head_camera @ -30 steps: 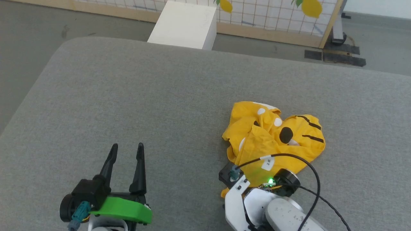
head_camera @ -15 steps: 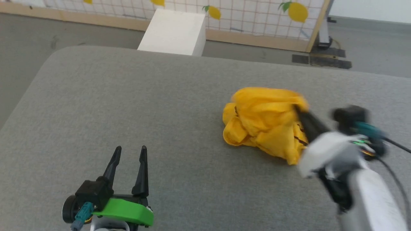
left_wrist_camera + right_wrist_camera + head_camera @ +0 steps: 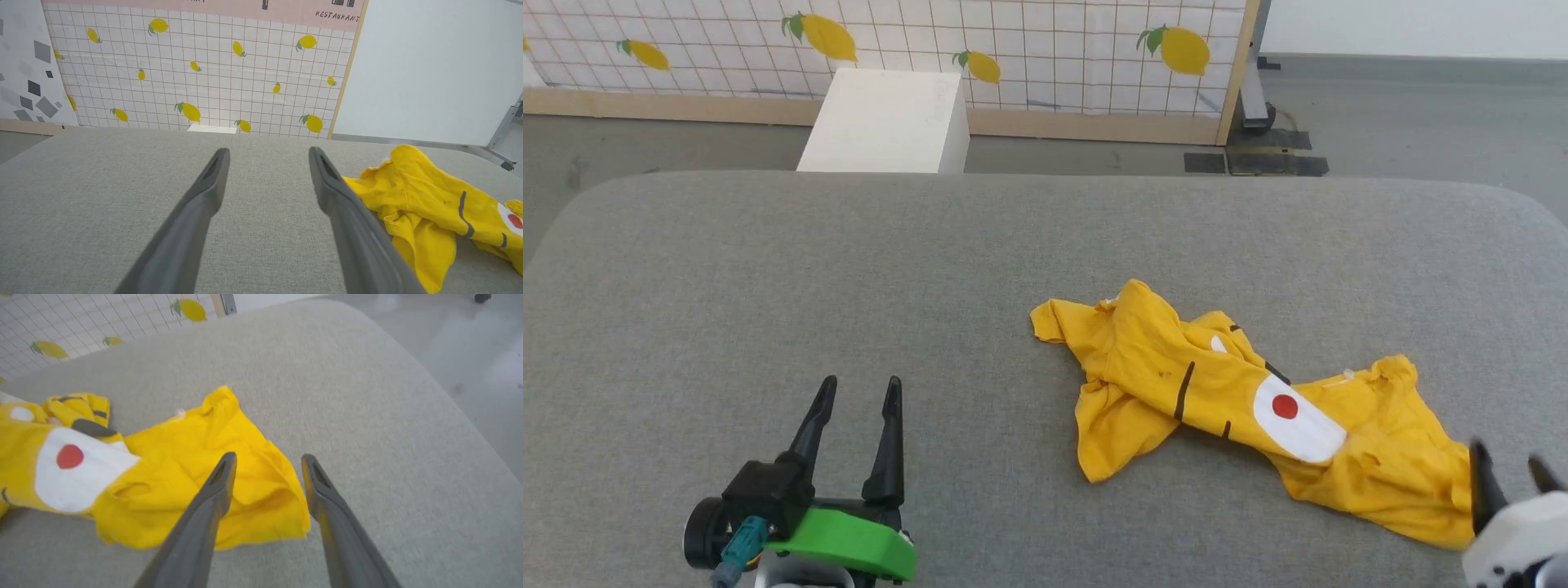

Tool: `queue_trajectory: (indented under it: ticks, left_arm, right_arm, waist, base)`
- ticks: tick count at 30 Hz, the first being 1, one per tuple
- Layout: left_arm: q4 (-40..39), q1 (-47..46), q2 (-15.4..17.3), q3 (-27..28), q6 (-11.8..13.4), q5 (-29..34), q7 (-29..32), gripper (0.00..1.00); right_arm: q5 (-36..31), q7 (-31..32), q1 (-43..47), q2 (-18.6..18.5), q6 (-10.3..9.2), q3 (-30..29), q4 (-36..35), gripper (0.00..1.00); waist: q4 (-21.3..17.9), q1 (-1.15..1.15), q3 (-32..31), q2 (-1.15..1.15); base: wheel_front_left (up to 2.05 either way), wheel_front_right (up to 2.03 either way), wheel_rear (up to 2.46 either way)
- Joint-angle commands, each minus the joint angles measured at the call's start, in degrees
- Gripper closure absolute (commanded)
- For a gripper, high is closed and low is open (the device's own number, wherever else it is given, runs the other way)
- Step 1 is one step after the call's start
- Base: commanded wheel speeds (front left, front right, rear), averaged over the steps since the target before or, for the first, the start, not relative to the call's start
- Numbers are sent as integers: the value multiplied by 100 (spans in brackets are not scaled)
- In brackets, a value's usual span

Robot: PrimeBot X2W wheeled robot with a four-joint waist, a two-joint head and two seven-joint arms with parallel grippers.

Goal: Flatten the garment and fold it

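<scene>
Garment (image 3: 1176,367): it lies on the right half of the grey padded surface (image 3: 768,286), as a long crumpled band that runs from the middle towards the near right corner. It is not flat; several layers are twisted over each other.
Print: the white patch with a red dot (image 3: 1286,406) faces up with black lines beside it, so at least this part of the front is on top.
Right gripper (image 3: 269,456): its fingers are parted and nothing is between them. The tips hover just at the near right corner of the cloth, which lies loose on the surface.
Reason, right side: I judge that it stands here because this corner is the free end that is easiest to take and pull outward.
Left gripper (image 3: 862,381): its fingers are wide apart and empty. It is above bare surface, well apart from the cloth, which is on its right side.
Reason, left side: it seems to wait; the far left end of the band is the part that it could reach.
Step in hand: this is flattening, and folding is not yet begun.
Next move calls for: one end in each gripper, so that the twist can open.
Risk: a pull on one layer alone may tighten the twist.
Behind: the white box (image 3: 882,122) and the grid wall (image 3: 1054,49) take no part.
</scene>
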Motion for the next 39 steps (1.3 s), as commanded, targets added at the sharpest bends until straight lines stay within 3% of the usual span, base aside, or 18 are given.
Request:
queue_trajectory:
  ticks: [1,7,14,19,26,27,29,33,39]
  left_arm:
    - [10,22,-17,-5,-29,16,-22,0]
    - [254,-134,-17,-297,-44,-239,-22,0]
    - [1247,-1019,-17,-1650,-34,-906,519,0]
    - [1947,-1610,-17,-2273,336,-1378,1405,0]
    - [2424,-1950,-17,-2570,883,-1863,2663,0]
    - [2429,-1975,-17,-2604,924,-1874,2848,52]
    - [2364,-2000,39,-2650,1043,-1821,3104,100]
    - [1932,-1960,218,-2630,1319,-1672,3226,100]
    - [906,-1434,578,-1985,1961,-1699,2678,100]
  right_arm:
    - [-33,-366,-150,3,-6,158,-181,0]
    - [71,-1339,-141,3,-6,1140,-567,0]
    - [175,-1515,-135,4,-6,1682,-579,0]
    - [258,-1492,-191,4,-6,1861,-501,0]
    - [318,-1503,-251,4,-6,1967,-430,0]
    - [319,-1510,-257,4,-6,1970,-419,0]
    - [327,-1522,-258,4,-6,1976,-396,0]
    - [343,-1532,-251,4,-6,1979,-342,0]
    - [339,-1535,-218,4,-6,1989,-322,0]
  waist:
    - [-30,0,35,0]
    - [-139,0,88,0]
    - [-366,0,259,0]
    - [-618,0,383,0]
    - [-855,0,494,0]
    - [-864,0,500,0]
    - [-866,0,499,0]
    - [-758,0,455,0]
    - [-481,0,293,0]
  base:
    - [0,0,0]
    - [0,0,0]
    - [0,0,0]
    - [0,0,0]
    - [0,0,0]
    - [0,0,0]
    - [0,0,0]
    - [0,0,0]
    - [0,0,0]
